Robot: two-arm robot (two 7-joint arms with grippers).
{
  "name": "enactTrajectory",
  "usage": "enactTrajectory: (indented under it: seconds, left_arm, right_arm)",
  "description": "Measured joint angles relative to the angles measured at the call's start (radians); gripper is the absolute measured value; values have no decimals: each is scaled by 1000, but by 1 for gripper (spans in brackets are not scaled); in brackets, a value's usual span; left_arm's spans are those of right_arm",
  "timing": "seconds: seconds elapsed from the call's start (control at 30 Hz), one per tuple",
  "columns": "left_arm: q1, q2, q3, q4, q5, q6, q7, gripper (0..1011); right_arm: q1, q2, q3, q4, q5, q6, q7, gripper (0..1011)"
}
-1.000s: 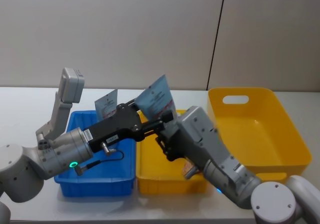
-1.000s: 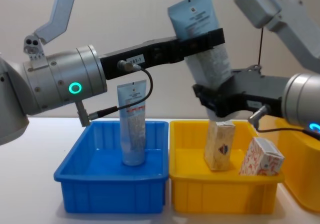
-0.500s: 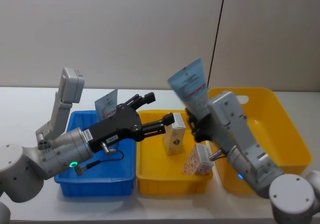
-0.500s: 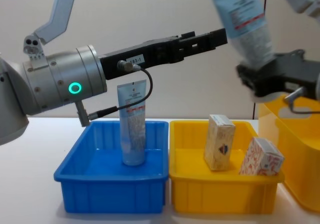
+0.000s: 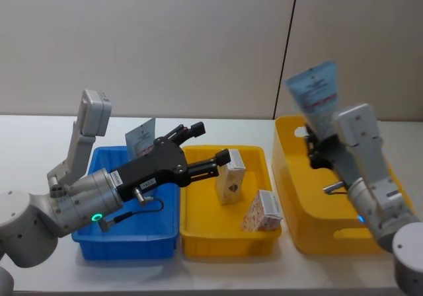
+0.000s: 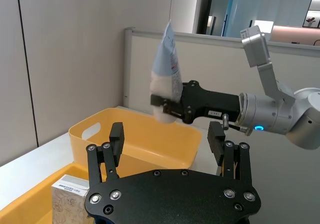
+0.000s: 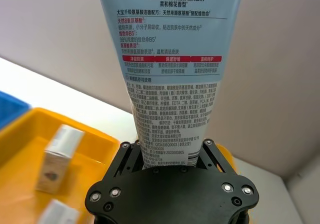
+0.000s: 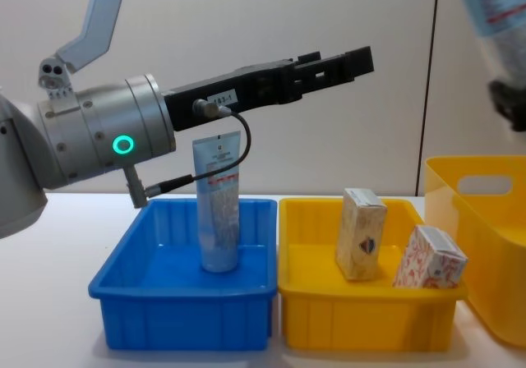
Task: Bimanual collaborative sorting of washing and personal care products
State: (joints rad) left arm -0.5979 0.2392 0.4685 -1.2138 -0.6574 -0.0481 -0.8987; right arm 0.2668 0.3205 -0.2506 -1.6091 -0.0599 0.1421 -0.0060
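Note:
My right gripper (image 5: 316, 145) is shut on the lower end of a pale-blue tube (image 5: 315, 95), held upright above the large yellow bin (image 5: 380, 177). The tube (image 7: 170, 59) rises from between that gripper's fingers (image 7: 207, 149). My left gripper (image 5: 210, 144) hangs open and empty over the small yellow tray (image 5: 198, 236). In that tray stand a cream carton (image 5: 230, 175) and a red-orange patterned carton (image 5: 262, 210). Another pale-blue tube (image 8: 218, 204) stands upright in the blue tray (image 8: 181, 319). In the left wrist view the left gripper (image 6: 166, 140) faces the held tube (image 6: 167, 71).
The blue tray (image 5: 99, 243), the small yellow tray and the large yellow bin (image 8: 481, 220) stand side by side on a white table (image 5: 26, 144). A grey wall is close behind. My left arm (image 8: 99, 134) stretches above the blue tray.
My left gripper opened wider. My right gripper carried the tube to the right, from above the small yellow tray to above the large yellow bin.

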Motion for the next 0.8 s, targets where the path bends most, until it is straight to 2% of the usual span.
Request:
enactTrajectory:
  seconds: [0.13, 0.23, 0.27, 0.3, 0.37, 0.57, 0.8]
  left_arm:
    - [0, 0, 0, 0, 0, 0, 0, 1001]
    - [0, 0, 0, 0, 0, 0, 0, 1001]
    - [0, 0, 0, 0, 0, 0, 0, 1001]
    - [0, 0, 0, 0, 0, 0, 0, 1001]
    - [0, 0, 0, 0, 0, 0, 0, 1001]
    - [0, 0, 0, 0, 0, 0, 0, 1001]
    - [0, 0, 0, 0, 0, 0, 0, 1001]
  right_arm:
    - [-18, 0, 36, -12, 3, 26, -23, 296]
    - [-37, -2, 71, -26, 11, 65, -45, 295]
    - [-37, -2, 71, -26, 11, 65, -45, 296]
    - [-48, -3, 90, -33, 16, 85, -53, 296]
    - [-54, -5, 100, -37, 19, 101, -59, 296]
    - [-82, -24, 158, -58, 46, 202, -81, 296]
    - [-92, -47, 194, -59, 66, 272, -96, 289]
